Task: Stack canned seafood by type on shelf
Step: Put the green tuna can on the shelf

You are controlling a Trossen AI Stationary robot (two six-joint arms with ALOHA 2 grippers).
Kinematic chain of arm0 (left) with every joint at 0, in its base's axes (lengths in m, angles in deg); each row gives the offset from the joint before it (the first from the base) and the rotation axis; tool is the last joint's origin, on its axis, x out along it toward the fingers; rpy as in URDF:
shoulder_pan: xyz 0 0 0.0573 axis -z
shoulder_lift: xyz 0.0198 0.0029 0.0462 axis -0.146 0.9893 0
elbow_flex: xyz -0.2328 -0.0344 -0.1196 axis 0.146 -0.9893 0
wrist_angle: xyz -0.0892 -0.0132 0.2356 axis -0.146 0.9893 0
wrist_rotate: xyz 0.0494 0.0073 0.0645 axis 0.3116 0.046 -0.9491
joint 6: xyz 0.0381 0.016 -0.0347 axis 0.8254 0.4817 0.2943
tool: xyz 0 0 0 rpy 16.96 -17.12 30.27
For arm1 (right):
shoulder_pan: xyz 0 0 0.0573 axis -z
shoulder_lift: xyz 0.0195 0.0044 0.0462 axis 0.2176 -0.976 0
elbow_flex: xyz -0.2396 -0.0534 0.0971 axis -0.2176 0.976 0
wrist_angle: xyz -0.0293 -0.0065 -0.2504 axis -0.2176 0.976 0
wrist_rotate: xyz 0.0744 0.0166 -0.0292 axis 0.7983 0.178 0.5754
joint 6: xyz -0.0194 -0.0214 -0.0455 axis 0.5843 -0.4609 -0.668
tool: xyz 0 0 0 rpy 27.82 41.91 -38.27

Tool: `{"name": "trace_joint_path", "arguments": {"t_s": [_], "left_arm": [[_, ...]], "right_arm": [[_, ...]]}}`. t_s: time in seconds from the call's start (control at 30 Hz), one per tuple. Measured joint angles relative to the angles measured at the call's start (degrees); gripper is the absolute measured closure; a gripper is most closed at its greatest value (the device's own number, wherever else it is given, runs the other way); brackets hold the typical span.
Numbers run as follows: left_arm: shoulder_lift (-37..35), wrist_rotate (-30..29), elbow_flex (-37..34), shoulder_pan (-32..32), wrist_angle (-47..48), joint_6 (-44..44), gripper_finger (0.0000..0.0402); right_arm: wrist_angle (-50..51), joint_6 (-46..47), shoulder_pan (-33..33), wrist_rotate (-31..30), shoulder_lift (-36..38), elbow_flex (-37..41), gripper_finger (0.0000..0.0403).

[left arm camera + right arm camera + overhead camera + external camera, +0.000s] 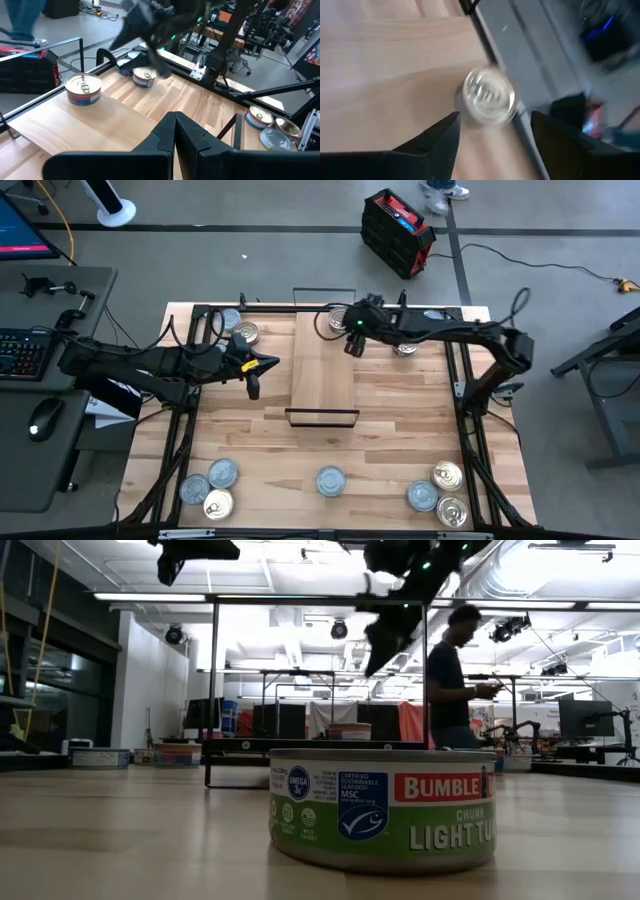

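Observation:
The shelf [322, 380], a light-wood plank with black wire ends, lies in the middle of the table. One silver-lidded tin [83, 88] stands on the plank's far end by the wire frame; it shows blurred in the right wrist view [489, 96]. My right gripper [495, 120] hangs open above that end [352, 345], with nothing between its fingers. My left gripper [175, 125] is shut and empty, hovering left of the shelf [255, 375]. Other tins of canned seafood stand on the table.
Three tins [240, 328] stand at the far left, and two [405, 348] right of the shelf. Along the near edge stand several more: a left group [212, 488], one in the middle [331, 480], a right group [440, 495]. A person [450, 680] stands beyond the table.

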Motion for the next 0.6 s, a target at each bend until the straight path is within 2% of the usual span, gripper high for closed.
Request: {"name": "trace_joint_path", "arguments": {"t_s": [0.07, 0.13, 0.3, 0.43, 0.6], "left_arm": [[0.0, 0.01, 0.0, 0.0, 0.32, 0.22, 0.0401], [0.02, 0.01, 0.0, 0.0, 1.08, 0.24, 0.0401], [0.0, 0.51, 0.0, 0.0, 1.41, -0.29, 0.0401], [0.0, 0.58, 0.0, -0.04, 1.1, -1.46, 0.0401], [1.49, 1.64, 0.0, -1.84, 0.34, -1.46, 0.0401]], "right_arm": [[4.56, 6.53, 0.29, 2.4, 2.32, 0.81, 0.0202], [7.87, 10.6, 0.35, 3.96, 5.37, 4.23, 0.0242], [9.19, 24.38, 1.36, 6.78, 15.93, 19.32, 0.0381], [3.69, 38.22, 5.9, 5.88, 22.37, 28.33, 0.0388], [-1.82, 47.57, 14.11, 5.15, 21.97, 31.95, 0.0399]]}}
